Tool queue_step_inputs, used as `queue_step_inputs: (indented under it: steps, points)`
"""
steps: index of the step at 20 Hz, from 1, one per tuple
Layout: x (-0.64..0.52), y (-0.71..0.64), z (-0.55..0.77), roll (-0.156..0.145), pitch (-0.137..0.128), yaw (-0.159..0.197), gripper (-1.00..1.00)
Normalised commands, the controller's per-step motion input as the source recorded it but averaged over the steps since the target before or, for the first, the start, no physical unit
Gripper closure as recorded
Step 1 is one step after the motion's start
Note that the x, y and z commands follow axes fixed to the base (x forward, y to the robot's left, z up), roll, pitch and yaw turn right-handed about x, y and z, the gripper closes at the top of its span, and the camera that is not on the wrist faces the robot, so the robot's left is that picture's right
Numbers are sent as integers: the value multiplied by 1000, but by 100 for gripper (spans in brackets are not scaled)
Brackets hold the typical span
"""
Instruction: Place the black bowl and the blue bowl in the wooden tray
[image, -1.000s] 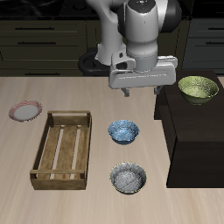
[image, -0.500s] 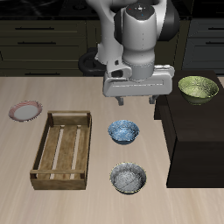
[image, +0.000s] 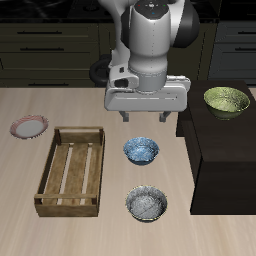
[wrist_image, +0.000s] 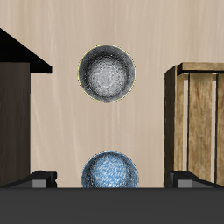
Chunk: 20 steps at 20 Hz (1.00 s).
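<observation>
Blue bowl (image: 141, 151) beneath spread fingers (image: 125, 115)

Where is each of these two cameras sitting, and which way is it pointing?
Exterior view: high in front of the table, looking down and back at the arm, whose gripper hangs above the blue bowl.
Wrist view: on the gripper, facing straight down; only fingertips show.
Both show the blue bowl, black bowl and wooden tray.

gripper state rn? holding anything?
Gripper: open, holding nothing, hanging above the blue bowl.
</observation>
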Motion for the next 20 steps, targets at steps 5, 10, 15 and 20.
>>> queue_step_inputs:
  steps: [5, 10, 15, 20]
  points:
    - [193, -45, 108, -21, -22, 38, -100]
    - [194, -107, 91, -26, -36, 24, -100]
    - [197, -163, 127, -15, -46, 141, -100]
    - [105, -198, 206, -19, -56, 92, -100]
